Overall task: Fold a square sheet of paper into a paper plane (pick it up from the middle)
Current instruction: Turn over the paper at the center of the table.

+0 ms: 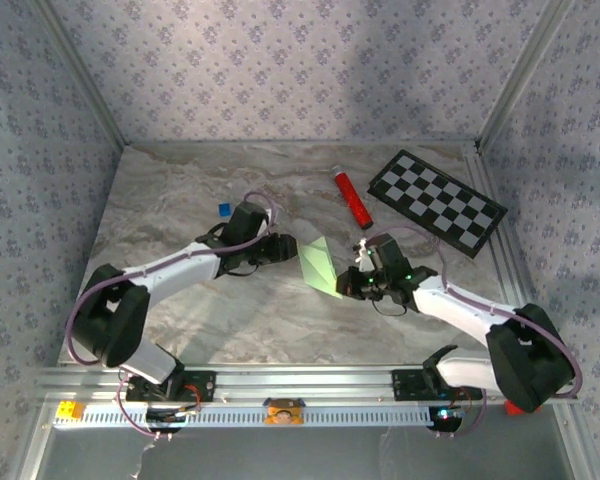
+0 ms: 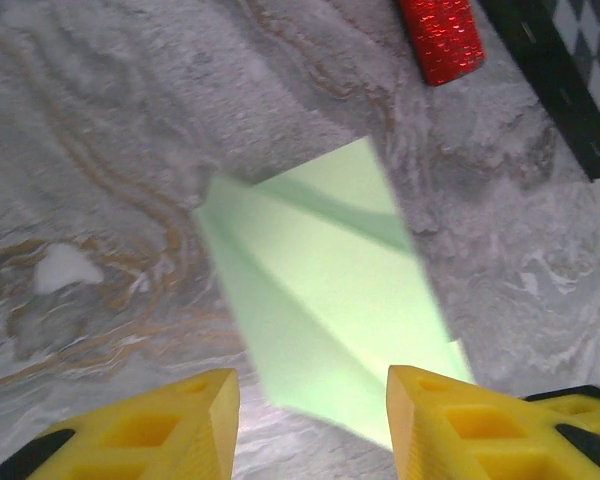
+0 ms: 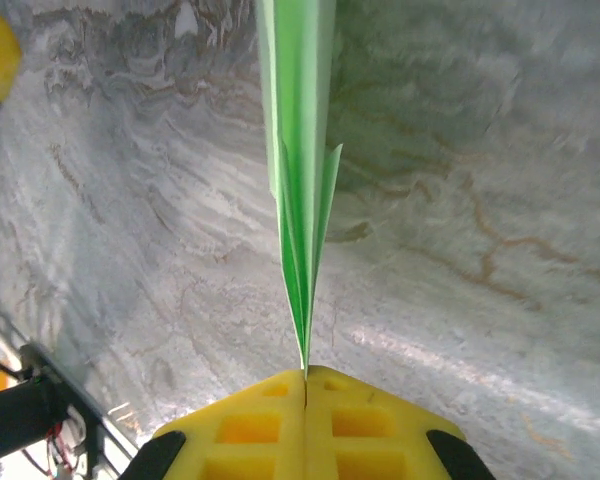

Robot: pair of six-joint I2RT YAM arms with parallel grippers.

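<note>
My right gripper [image 3: 305,378] pinches the folded paper [image 3: 298,150] by its tip, so my left gripper [image 2: 313,405], jaws spread, should close squarely on the crease without tugging.

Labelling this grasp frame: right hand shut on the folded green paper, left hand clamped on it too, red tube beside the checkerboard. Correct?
Not quite. The left hand is open, not clamped: the left wrist view shows its yellow fingers standing apart. The right hand is shut on the folded green paper, and the red tube lies beside the checkerboard.
</note>
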